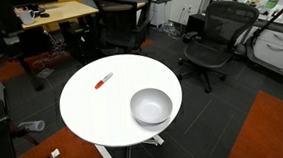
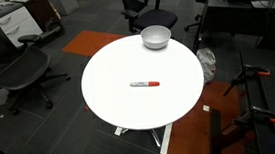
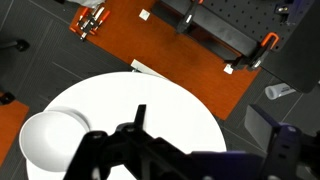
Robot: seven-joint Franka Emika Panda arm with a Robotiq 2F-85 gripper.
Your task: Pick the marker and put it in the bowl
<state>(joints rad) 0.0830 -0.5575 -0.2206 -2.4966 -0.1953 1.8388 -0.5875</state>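
On white round table (image 1: 83, 108), marker (image 1: 104, 81) lies well apart from bowl (image 1: 150, 106), long axis diagonal in an exterior view, red end lower left. Gripper (image 3: 150, 150) hovers overhead; jaws are fully open.

**Round white table, two things on it**

Below me stands a round white table (image 1: 84, 111) with a smooth, plain top on a white pedestal foot. Two things lie directly on it. A small thin red marker with a whitish end (image 1: 104, 81) lies flat on the bare top, well in from the rim; in an exterior view (image 2: 145, 84) it sits near the table's middle. A round, fairly deep grey-silver bowl (image 1: 150, 106) stands upright close to the rim, well apart from the marker. My wrist view shows the bowl (image 3: 55, 135) near the table's edge, with bare white top (image 3: 150, 92) beside it.
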